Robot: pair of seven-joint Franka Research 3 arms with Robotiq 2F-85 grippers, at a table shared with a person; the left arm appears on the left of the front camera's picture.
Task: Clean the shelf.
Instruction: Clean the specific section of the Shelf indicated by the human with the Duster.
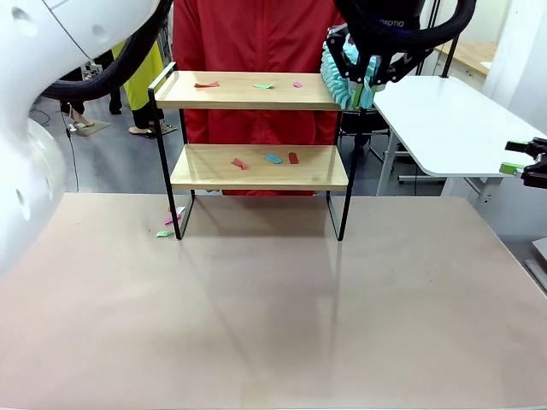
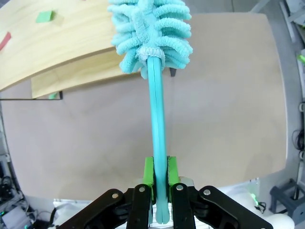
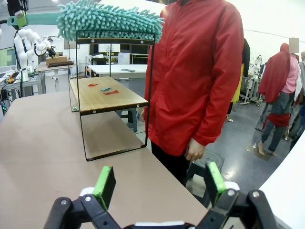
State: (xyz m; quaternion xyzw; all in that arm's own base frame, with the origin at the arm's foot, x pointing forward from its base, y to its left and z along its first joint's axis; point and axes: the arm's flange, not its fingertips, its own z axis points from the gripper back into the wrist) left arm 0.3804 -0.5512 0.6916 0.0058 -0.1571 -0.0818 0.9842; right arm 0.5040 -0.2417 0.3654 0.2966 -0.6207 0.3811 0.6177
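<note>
A broad matte beige worktop [image 1: 273,325] sits in a busy lab. At its far middle stands the shelf [image 1: 205,166], two pale wooden boards in a thin black frame, before a person in red [image 1: 256,34]. The left claw [image 2: 159,179] clamps the flat handle of a fluffy teal duster [image 2: 152,33]; the right claw [image 3: 159,183] gapes empty. Coloured scraps [image 1: 272,158] dot both boards.

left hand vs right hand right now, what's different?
Left hand is shut on the handle of the duster; right hand is open and empty. Left hand is up beside the top board of the shelf, duster head at its right end; right hand sits lower, out past the right edge of the table. Both are black with green pads.
</note>
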